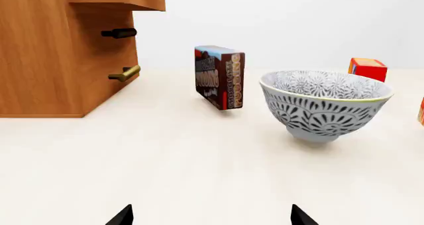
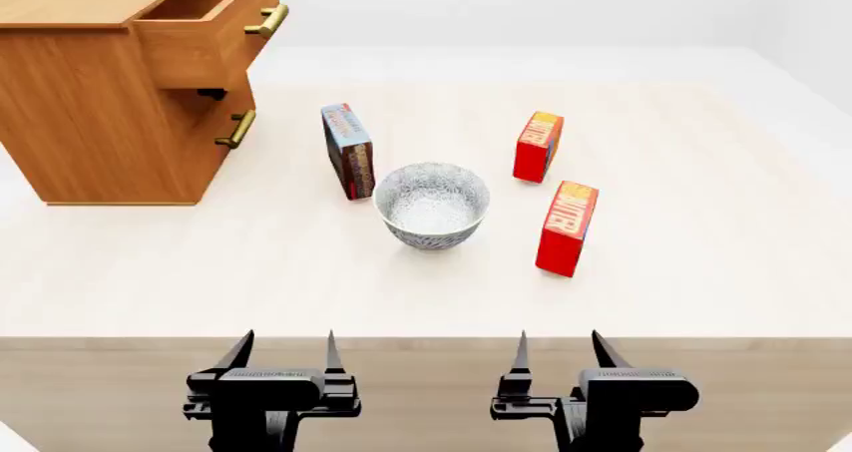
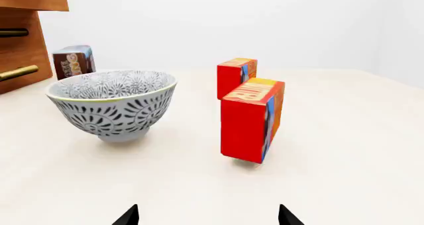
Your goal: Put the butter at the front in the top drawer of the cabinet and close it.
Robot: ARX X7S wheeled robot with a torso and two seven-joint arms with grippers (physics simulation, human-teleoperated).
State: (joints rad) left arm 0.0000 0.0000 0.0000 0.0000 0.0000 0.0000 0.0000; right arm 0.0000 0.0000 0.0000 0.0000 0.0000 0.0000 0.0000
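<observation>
I am looking down over the bench point(image 2: 692, 292) with both arms hanging at its near edge. My left pincer point(image 2: 286, 357) is standing released, its tips spread and holding nothing, and my right pincer point(image 2: 560, 357) is standing released the same way.

The butter point(image 2: 568, 228) I am after is standing upright at the front, to the right of the patterned bowl point(image 2: 432, 205) and apart from it. Its look-alike, the second butter carton point(image 2: 538, 147), is standing farther back and a little to the left. The chocolate pudding box point(image 2: 347, 151) is standing on edge just behind and left of the bowl (close, though whether they are touching I cannot tell).

The cabinet point(image 2: 94, 123) is sitting at the far left of the bench. The top drawer point(image 2: 200, 35) is jutting out open, its brass handle point(image 2: 266, 20) facing the cartons, while the lower drawer point(image 2: 229, 131) is sitting closed beneath it.
</observation>
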